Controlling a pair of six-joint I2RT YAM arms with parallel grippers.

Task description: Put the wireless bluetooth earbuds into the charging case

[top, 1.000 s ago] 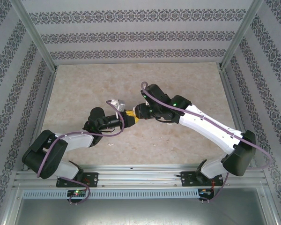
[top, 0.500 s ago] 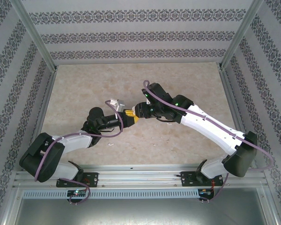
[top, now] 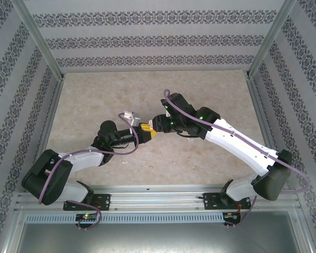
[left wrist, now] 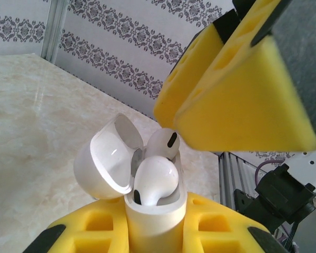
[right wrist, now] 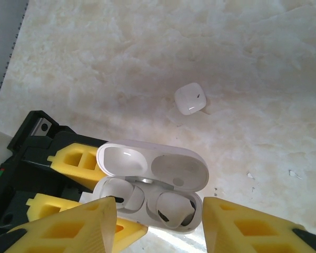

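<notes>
a: what's it all made of?
b: glossy white plastic for the charging case (left wrist: 152, 224), a rounded box with its lid (left wrist: 108, 158) tipped back. the fingers (left wrist: 216, 229) are soft yellow foam blocks with square hollows. the table (right wrist: 253, 63) is a pale, marbled beige.
a: and the earbuds (left wrist: 157, 178)?
b: two smooth white bulbs with dark slits, both sitting in the case's wells, the near one a little proud of the rim.
a: who has the case?
b: the left gripper (left wrist: 157, 241) is clamped on its lower body, holding it upright above the table. the right gripper (right wrist: 158, 217) hangs over it, jaws apart, gripping nothing.
a: anything else about?
b: a second case (right wrist: 190, 98), closed, lies on the table beyond. one right finger looms close to the rear earbud; i cannot tell if it touches.
</notes>
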